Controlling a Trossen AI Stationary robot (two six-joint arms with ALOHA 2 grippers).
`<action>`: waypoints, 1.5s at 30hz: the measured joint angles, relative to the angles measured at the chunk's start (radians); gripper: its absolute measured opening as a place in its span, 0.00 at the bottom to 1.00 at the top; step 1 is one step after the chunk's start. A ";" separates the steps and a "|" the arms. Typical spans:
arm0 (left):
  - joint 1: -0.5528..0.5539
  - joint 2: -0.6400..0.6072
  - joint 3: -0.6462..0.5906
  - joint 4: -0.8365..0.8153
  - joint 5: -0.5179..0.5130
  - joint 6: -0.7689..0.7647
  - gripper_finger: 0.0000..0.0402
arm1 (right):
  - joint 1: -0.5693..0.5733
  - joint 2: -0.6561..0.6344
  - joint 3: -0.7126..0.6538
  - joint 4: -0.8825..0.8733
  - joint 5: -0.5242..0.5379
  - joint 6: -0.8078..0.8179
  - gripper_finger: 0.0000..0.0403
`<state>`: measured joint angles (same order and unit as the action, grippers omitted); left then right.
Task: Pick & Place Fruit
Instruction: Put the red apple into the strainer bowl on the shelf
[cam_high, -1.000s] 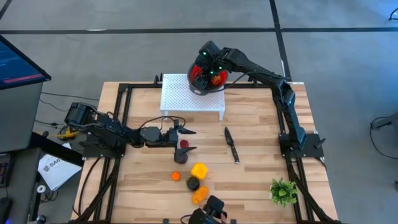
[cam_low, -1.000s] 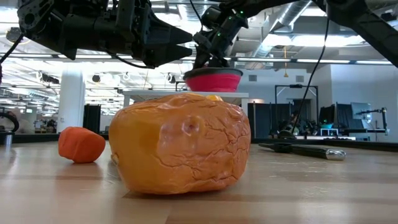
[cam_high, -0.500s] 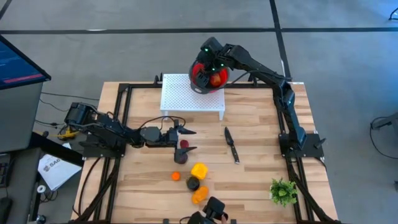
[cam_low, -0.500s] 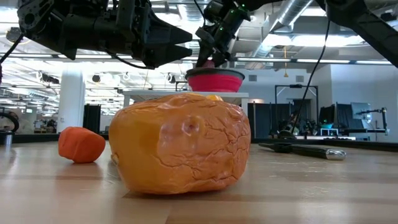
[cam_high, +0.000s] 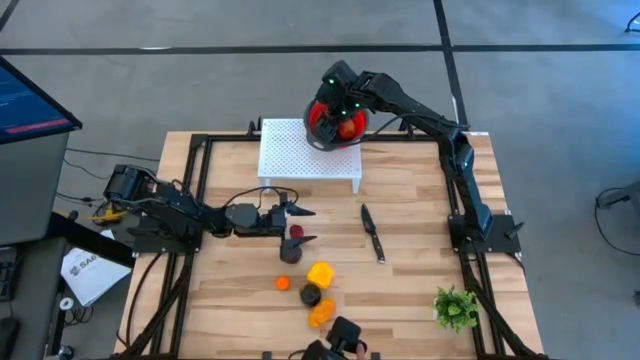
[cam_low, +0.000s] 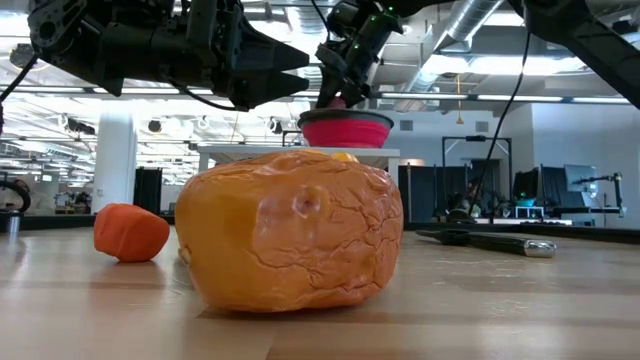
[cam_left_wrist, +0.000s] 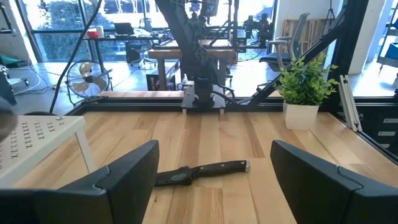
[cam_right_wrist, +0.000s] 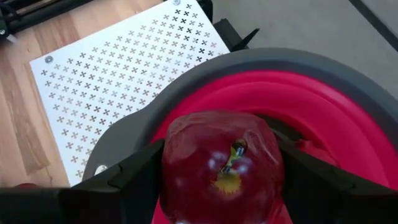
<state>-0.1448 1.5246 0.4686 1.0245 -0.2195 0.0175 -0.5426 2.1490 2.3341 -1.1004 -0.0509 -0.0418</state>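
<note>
A: How far along was it?
B: On the worktop (cam_high: 410, 260), lower centre, several fruit (cam_high: 319, 274) lay unpicked. The red bowl (cam_high: 322, 118), top centre, held some.
A: Hands?
B: Right hand (cam_right_wrist: 217, 180) pinched a red apple (cam_right_wrist: 219, 163) over the bowl; left hand (cam_high: 297, 225) hovered spread, mid-left.

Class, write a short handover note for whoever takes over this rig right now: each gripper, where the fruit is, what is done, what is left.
Right gripper: over the red bowl on the white perforated stand, jaws shut on a red apple; not released yet.
Left gripper: open, high over the table beside a dark red fruit, holding nothing.
Done: an orange-red fruit lies in the bowl.
Left: drop the apple, then move the table fruit: dark red ones, yellow, small orange, blackish, large orange.
</note>
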 joint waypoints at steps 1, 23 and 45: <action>0.000 0.000 0.000 0.000 0.000 0.000 0.75 | -0.001 0.000 0.000 0.000 0.000 0.002 0.67; 0.000 0.000 0.000 0.003 0.000 0.000 0.75 | -0.005 0.032 0.000 -0.022 -0.004 -0.010 0.67; 0.000 0.000 0.000 0.004 0.000 -0.007 0.75 | -0.017 0.032 0.000 -0.026 -0.056 -0.056 0.72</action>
<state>-0.1448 1.5246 0.4686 1.0283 -0.2195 0.0101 -0.5594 2.1811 2.3344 -1.1263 -0.1073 -0.0981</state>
